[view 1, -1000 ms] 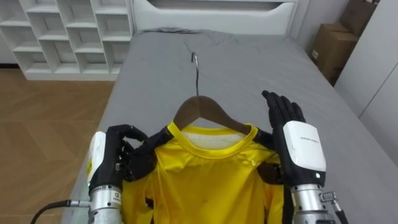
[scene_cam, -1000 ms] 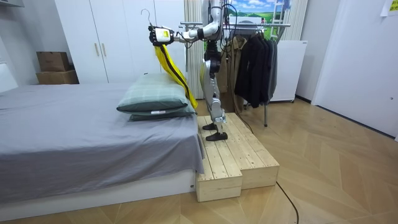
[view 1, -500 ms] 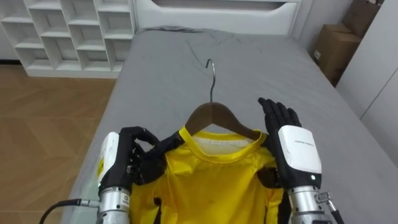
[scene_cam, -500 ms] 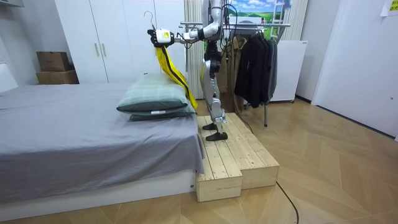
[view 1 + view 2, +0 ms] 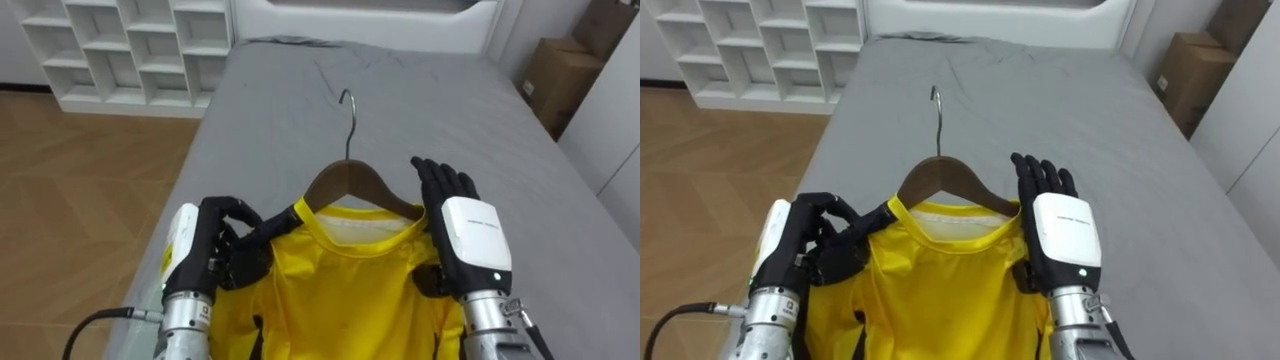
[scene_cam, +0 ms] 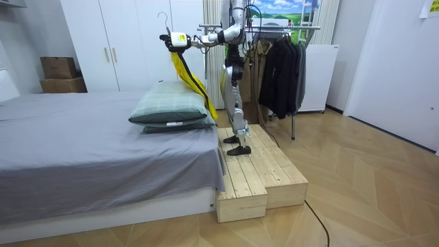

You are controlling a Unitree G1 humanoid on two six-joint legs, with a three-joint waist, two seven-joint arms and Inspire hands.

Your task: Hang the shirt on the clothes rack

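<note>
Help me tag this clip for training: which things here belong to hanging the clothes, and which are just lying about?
Part of the job: yellow shirt, wooden hanger inside it, left hand curled on the shirt's shoulder, right hand open at the other shoulder, clothes rack behind the robot.
Just lying about: bed, pillows, cardboard boxes, white shelf unit.

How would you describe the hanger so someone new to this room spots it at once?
Over the big grey bed, the robot's left hand and right hand flank a yellow shirt. The hanger sits in its neck: a brown wooden arch with a thin metal hook. Clothes on the rack behind the robot are dark; this hanger alone carries yellow.
</note>
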